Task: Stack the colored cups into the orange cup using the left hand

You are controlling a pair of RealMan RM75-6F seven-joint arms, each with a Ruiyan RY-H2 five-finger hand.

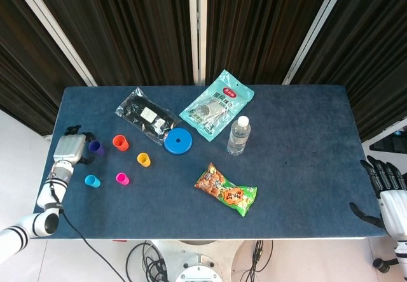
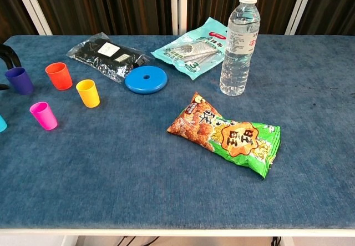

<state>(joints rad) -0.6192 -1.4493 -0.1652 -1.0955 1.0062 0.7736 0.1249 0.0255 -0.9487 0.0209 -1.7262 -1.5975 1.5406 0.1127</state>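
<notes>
An orange cup (image 1: 120,142) stands upright on the blue table (image 1: 299,142), just beyond a purple cup (image 1: 96,146) from the left hand (image 1: 68,148). That hand sits at the table's left edge, fingers curled around the purple cup; whether they grip it is unclear. Yellow (image 1: 144,160), pink (image 1: 122,179) and cyan (image 1: 92,181) cups stand nearby with open cloth between. Only the head view shows the right hand (image 1: 389,193), off the table's near right corner, fingers spread.
</notes>
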